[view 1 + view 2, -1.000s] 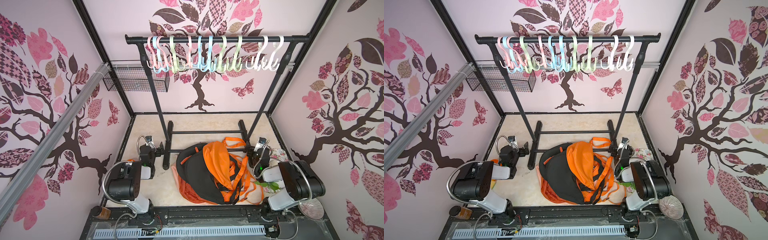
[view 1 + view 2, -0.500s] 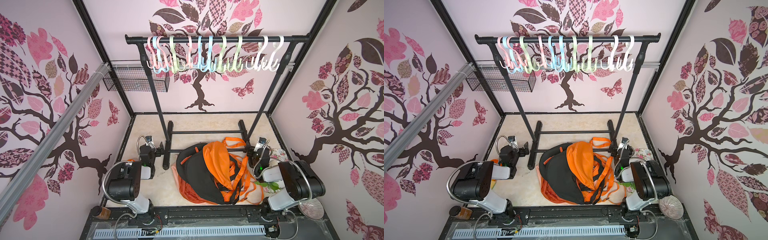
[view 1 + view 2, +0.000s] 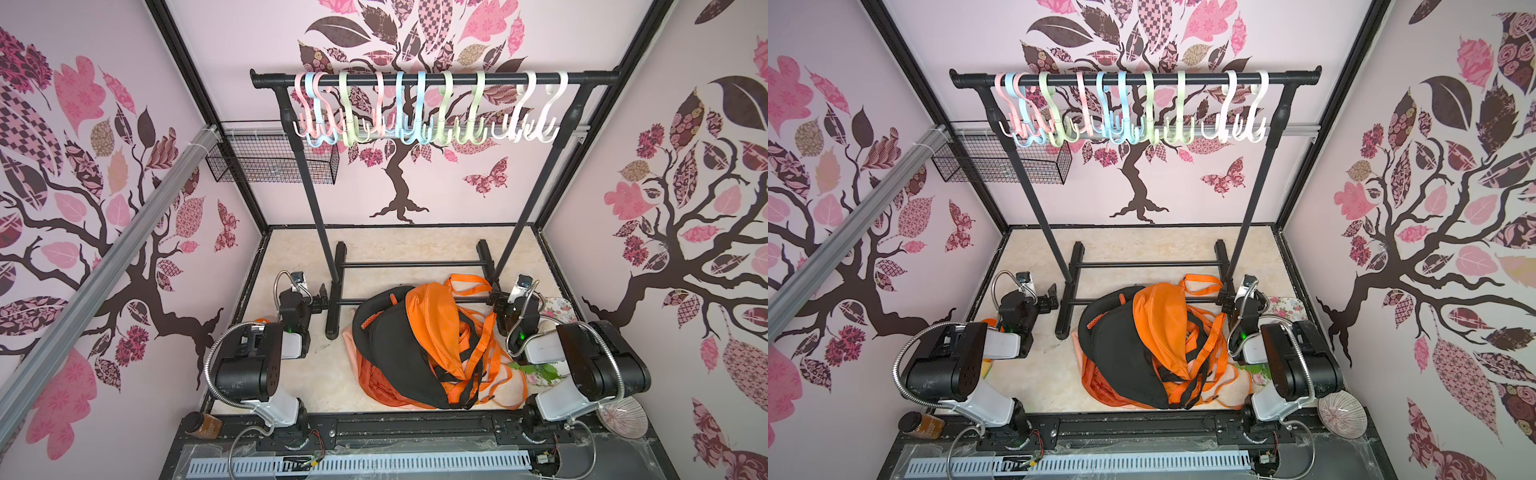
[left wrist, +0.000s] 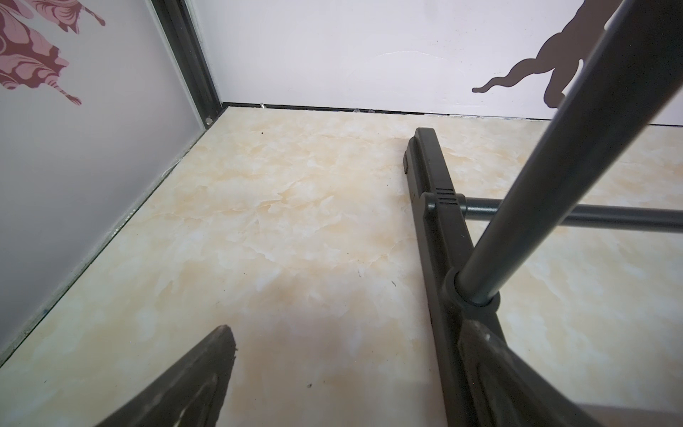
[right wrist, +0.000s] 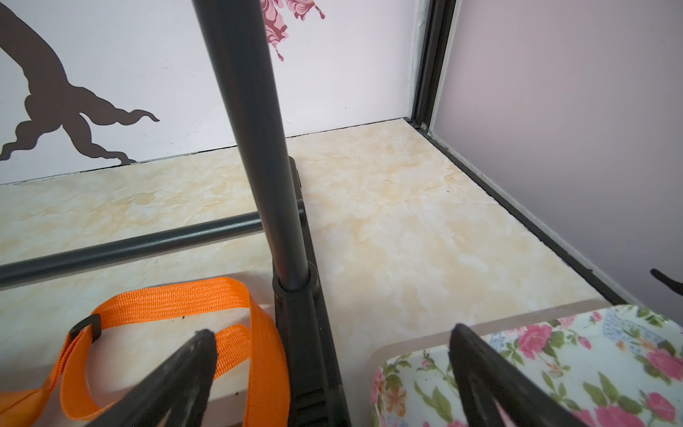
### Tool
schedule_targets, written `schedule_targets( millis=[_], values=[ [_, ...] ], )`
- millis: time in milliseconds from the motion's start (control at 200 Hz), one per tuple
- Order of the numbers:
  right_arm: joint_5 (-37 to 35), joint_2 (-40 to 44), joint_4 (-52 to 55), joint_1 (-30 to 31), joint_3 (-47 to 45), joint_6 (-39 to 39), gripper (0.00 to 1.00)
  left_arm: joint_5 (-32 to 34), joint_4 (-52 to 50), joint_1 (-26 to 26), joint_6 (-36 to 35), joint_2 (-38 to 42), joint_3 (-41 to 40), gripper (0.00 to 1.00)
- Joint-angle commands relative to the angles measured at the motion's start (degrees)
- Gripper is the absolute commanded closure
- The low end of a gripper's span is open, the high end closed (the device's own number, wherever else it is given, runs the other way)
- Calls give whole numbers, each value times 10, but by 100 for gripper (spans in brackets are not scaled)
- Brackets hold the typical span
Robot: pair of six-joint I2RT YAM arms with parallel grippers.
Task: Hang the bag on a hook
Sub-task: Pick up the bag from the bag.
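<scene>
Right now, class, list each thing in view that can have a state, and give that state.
bag: slumped on the floor, not hung
hooks: hanging on the rail, all empty
left end effector: open, empty
right end effector: open, empty, not gripping the orange strap

Cloth bag [image 3: 415, 345], woven webbing straps [image 5: 166, 299]; matt metal rack [image 3: 507, 78]; smooth plastic hooks [image 3: 345, 108]
</scene>
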State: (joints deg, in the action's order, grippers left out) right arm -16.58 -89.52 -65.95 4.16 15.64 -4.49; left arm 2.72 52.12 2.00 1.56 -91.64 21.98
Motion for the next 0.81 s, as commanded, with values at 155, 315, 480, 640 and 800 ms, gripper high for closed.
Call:
schedule_targets(
  millis=[155, 315, 480, 640, 800],
  values=[
    [3, 2, -10, 1, 3, 6, 0, 0, 14, 3, 4, 10, -3, 3],
    [3, 2, -10, 1, 3, 5, 0, 0, 15, 3, 4, 9, -3, 3],
    [3, 2, -10, 1, 3, 6, 0, 1, 13, 2, 4, 9, -3, 3],
    [3, 2, -9, 1, 3, 5, 0, 5, 13, -1, 1, 9, -3, 3],
    [3, 2, -10, 1, 3, 6, 0, 7, 14, -1, 3, 9, -2, 3]
  ],
)
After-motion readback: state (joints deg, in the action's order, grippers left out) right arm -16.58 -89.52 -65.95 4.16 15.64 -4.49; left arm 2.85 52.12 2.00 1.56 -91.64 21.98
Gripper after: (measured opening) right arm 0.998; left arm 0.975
